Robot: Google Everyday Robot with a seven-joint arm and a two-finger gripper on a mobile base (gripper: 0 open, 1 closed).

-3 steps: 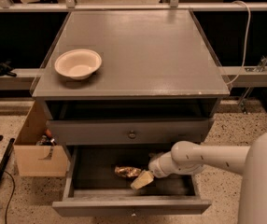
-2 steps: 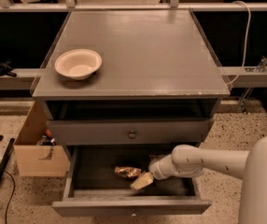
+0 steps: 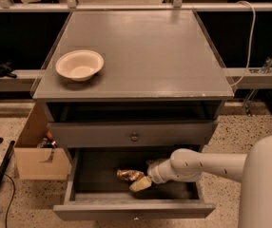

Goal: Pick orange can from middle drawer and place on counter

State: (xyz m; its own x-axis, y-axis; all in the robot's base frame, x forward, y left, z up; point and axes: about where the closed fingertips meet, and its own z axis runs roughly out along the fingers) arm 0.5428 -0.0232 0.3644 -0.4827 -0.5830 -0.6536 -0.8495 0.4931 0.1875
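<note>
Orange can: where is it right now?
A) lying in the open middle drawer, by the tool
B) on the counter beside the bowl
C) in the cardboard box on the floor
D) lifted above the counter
A: the orange can lies on the floor of the open middle drawer, with the tool reaching in right beside it; the counter carries the bowl, no can.

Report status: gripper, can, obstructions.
Gripper inside the open drawer, beside the orange can. Can lying on drawer floor. Bowl on counter, left side; bare top beside it.
</note>
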